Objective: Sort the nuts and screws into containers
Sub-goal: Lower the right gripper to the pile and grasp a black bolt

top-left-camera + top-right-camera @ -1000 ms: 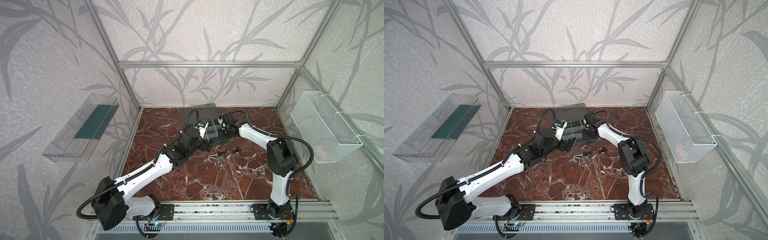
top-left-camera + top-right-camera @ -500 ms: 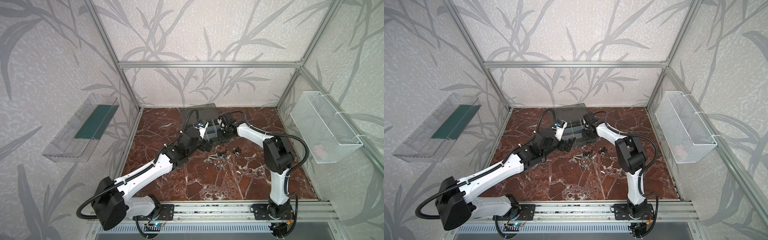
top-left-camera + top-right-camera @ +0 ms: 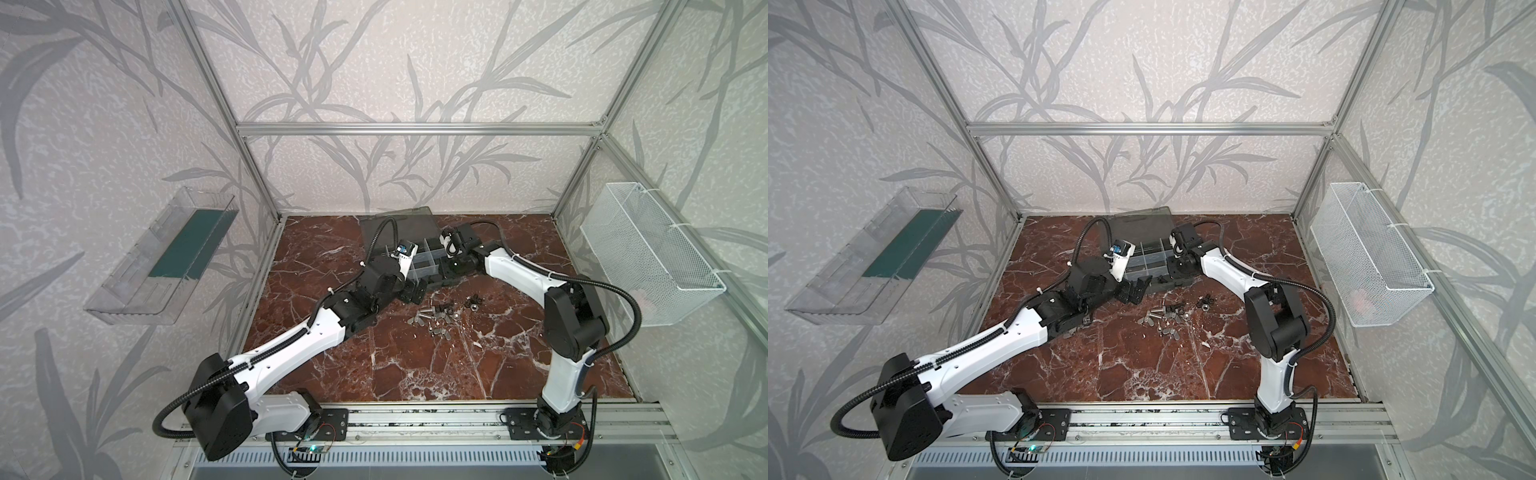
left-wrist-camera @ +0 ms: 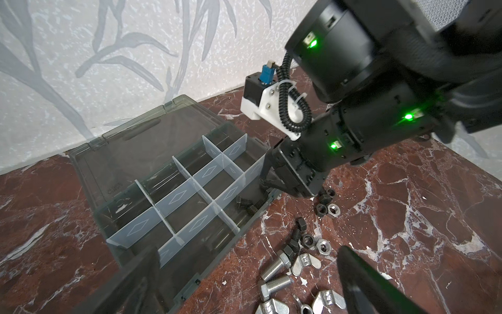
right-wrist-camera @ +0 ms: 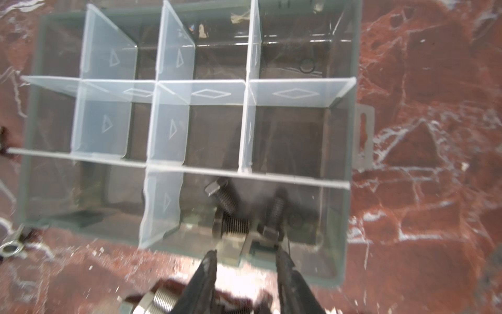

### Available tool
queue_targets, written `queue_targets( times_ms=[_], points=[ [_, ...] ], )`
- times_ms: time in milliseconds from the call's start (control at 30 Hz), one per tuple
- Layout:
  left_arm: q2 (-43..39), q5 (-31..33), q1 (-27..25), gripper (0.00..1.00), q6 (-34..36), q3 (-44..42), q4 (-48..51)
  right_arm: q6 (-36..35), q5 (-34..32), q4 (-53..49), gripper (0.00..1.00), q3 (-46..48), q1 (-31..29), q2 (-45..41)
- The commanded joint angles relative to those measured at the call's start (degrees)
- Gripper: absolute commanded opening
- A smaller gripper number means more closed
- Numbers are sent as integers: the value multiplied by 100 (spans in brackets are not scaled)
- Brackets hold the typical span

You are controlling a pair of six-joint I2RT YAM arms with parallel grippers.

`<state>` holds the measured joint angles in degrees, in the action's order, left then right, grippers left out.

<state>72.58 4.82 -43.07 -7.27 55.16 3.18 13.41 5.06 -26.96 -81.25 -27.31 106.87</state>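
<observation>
Three black threaded bolts [image 5: 231, 206] flat in the corner compartment [image 5: 326, 201] at the latch edge of the smoky grey plastic case [image 4: 130, 146]: one along the front wall, two across it, heads opposite ways; right gripper [image 5: 245, 271] above that edge, fingers [image 5: 206, 274] partly apart, holding nothing; left gripper [image 3: 415, 291] spread wide, empty, beside silver bolts, wing nuts and hex nuts [image 3: 442, 318] scattered on the marble tabletop [image 3: 415, 374] by the case's front edge.

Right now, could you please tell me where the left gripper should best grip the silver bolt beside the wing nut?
Probably the threaded shank of the silver bolt, from above, the open left gripper straddling it crosswise: it lies flat on its side, and its head crowds the wing nut.
</observation>
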Motion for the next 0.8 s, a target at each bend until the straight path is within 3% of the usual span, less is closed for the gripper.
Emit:
queue_targets(
  times_ms=[0,333,767],
  points=[
    [-18,-66,18,99,-55,42,-1,-90,105,-51,39,385,11,-451],
    [203,-364,0,99,-292,73,0,-33,245,358,39,1496,-228,-853],
    [479,-526,-44,99,-384,181,139,215,339,771,39,1793,-639,-455]
  ],
)
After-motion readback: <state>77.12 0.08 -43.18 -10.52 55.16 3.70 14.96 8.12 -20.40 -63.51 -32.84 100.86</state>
